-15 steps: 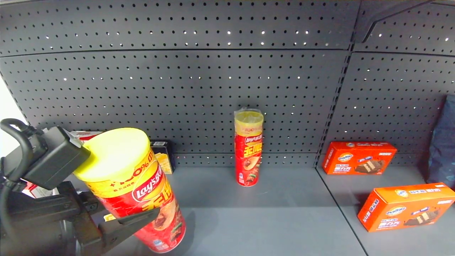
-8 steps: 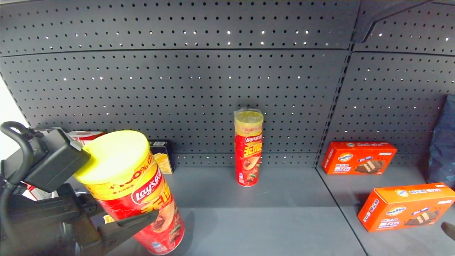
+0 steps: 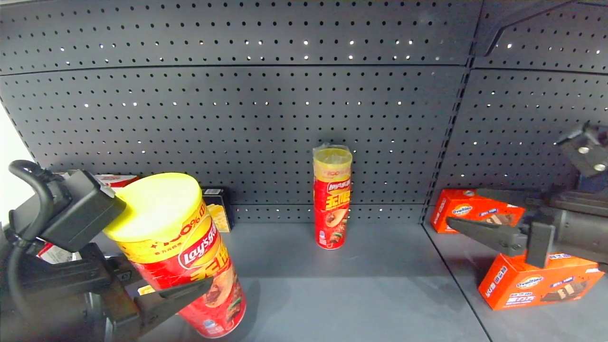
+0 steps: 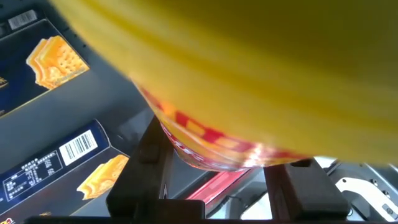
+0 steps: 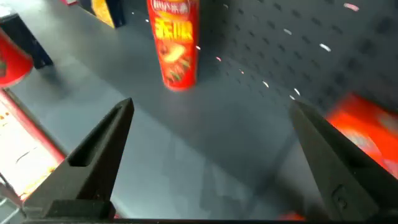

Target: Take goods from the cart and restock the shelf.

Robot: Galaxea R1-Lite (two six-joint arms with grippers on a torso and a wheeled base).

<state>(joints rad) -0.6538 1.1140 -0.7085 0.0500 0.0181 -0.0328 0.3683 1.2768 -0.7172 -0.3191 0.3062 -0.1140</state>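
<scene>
Clamping the chip can (image 3: 161, 213) near-left is your left gripper (image 3: 183, 280); right wrist view shows your right gripper (image 5: 211, 106) spread wide.

Both matte black: left gripper (image 3: 176, 280) bears looped cable (image 3: 29, 189), right gripper (image 3: 463, 206) 2 silver screws (image 3: 583, 149).

- Near cylindrical cardboard chip tube (image 3: 204, 247): red body, yellow lid and band.
- Far cylindrical cardboard chip tube (image 3: 332, 197): red, yellow top.
- Front flat cardboard box (image 3: 536, 285) and rear flat cardboard box (image 3: 468, 209): orange.
- Perforated metal back panel (image 3: 237, 118): dark grey, dotted.
</scene>
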